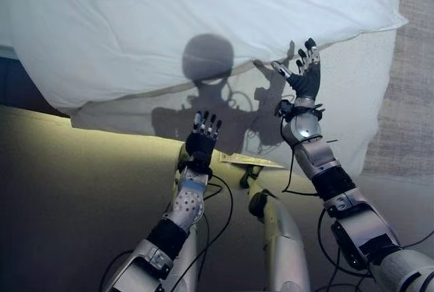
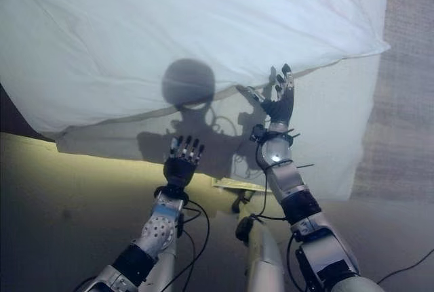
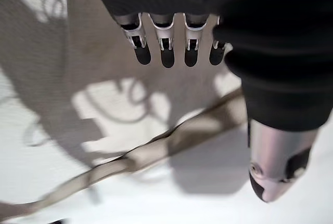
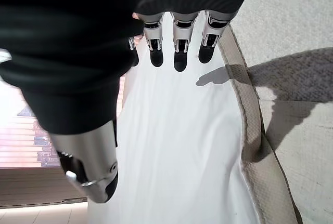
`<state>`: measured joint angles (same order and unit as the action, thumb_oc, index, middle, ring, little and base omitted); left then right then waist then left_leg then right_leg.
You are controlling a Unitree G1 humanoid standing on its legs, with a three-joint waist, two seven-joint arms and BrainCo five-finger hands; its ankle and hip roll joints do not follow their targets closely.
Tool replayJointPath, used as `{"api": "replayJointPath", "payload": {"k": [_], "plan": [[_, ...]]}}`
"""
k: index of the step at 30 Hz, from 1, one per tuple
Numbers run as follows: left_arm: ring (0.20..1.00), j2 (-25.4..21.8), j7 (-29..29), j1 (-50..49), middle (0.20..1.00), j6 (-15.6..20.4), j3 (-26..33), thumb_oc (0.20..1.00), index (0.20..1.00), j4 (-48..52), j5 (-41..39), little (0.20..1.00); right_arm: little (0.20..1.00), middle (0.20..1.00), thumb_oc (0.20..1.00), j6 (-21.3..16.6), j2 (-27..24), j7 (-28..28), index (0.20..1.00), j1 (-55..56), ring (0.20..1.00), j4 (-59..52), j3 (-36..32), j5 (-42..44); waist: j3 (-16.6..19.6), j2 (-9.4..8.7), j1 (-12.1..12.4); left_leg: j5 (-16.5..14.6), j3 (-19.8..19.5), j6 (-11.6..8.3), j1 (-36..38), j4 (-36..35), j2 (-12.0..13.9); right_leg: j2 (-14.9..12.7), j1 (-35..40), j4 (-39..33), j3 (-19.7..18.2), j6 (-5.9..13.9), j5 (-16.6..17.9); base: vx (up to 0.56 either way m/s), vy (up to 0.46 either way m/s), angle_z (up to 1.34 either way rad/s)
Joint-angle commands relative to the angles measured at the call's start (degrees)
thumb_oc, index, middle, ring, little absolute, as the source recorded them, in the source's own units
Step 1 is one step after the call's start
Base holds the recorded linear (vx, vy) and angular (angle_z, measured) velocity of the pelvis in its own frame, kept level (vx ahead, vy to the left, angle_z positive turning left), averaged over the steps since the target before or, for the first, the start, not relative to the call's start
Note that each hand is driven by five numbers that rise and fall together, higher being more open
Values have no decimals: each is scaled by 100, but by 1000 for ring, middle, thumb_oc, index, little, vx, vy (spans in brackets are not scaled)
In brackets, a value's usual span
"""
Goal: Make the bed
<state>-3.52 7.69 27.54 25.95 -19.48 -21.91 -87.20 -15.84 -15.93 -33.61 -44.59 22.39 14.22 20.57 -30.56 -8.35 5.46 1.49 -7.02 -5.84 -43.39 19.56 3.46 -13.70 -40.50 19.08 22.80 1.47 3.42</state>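
Observation:
A puffy white duvet (image 1: 203, 21) lies across the top of the bed, its corner (image 1: 397, 17) hanging out to the right. Below it the white side of the mattress (image 1: 352, 109) drops to a beige floor (image 1: 68, 183). My right hand (image 1: 306, 75) is raised and open, fingers straight, with its tips at the duvet's lower edge; whether they touch is unclear. In its wrist view the white cloth (image 4: 177, 156) runs past the fingers (image 4: 179, 52) beside a beige seam (image 4: 250, 130). My left hand (image 1: 202, 141) is lower, open, facing the mattress side and its beige piping (image 3: 156, 151), holding nothing.
Grey carpet (image 1: 415, 68) runs along the right of the bed. A window with blinds (image 4: 21, 141) shows beyond the right hand. The beige floor spreads wide to the left below the mattress.

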Motion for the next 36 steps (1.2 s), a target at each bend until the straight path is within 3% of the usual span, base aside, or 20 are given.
{"api": "replayJointPath", "payload": {"k": [1, 5, 9, 21, 28, 35, 36], "plan": [[1000, -31, 216, 163, 1000, 446, 140, 1000, 1000, 410, 112, 1000, 1000, 1000, 1000, -745, 114, 49, 1000, -90, 1000, -533, -156, 941, 82, -233, 28, -262, -83, 230, -267, 87, -111, -252, -142, 60, -135, 702, -49, 0, 0, 0], [1000, -143, 571, 354, 1000, 528, 293, 1000, 1000, 589, 528, 1000, 1000, 1000, 1000, -1330, 569, 383, 1000, -165, 1000, -315, -207, 2868, 79, -247, 24, -294, -72, 217, -495, 187, -115, -257, -352, 93, -141, 704, -39, 0, 0, 0], [1000, -120, 787, 429, 1000, 572, 405, 1000, 1000, 632, 702, 1000, 1000, 1000, 1000, -1693, 825, 602, 1000, -340, 1000, -100, -380, 3990, 78, -183, 38, -324, -36, 204, -639, 243, -145, -297, -496, 147, -175, 703, -63, 0, 25, 1], [1000, -219, 901, 417, 1000, 534, 406, 1000, 1000, 987, 1157, 1000, 1000, 1000, 1000, -2005, 1268, 976, 1000, -308, 1000, -111, -536, 5053, 78, -10, 85, -346, 68, 230, -830, 326, -182, -384, -806, 308, -269, 708, -95, 0, 6, 0], [1000, -335, 655, 435, 1000, 508, 330, 1000, 1000, 1085, 1239, 1000, 1000, 1000, 1000, -1862, 991, 1516, 1000, -593, 1000, 73, -581, 5326, 80, -10, 109, -340, 66, 235, -861, 317, -198, -405, -843, 306, -275, 724, -79, 0, -5, -3], [1000, -549, 272, 342, 1000, 452, 207, 1000, 1000, 1195, 1385, 1000, 1000, 1000, 1000, -1659, 88, 2039, 1000, -1359, 1000, 634, -590, 5562, 81, -35, 229, -307, 24, 214, -821, 237, -208, -406, -823, 304, -228, 741, -73, -1, -9, 2], [1000, -615, 176, 285, 1000, 450, 166, 1000, 1000, 1221, 1382, 1000, 1000, 1000, 1000, -1553, -219, 2047, 1000, -1658, 1000, 833, -467, 5498, 81, -58, 276, -295, 15, 208, -817, 222, -206, -406, -817, 296, -205, 753, -62, 0, 0, 0]]}}
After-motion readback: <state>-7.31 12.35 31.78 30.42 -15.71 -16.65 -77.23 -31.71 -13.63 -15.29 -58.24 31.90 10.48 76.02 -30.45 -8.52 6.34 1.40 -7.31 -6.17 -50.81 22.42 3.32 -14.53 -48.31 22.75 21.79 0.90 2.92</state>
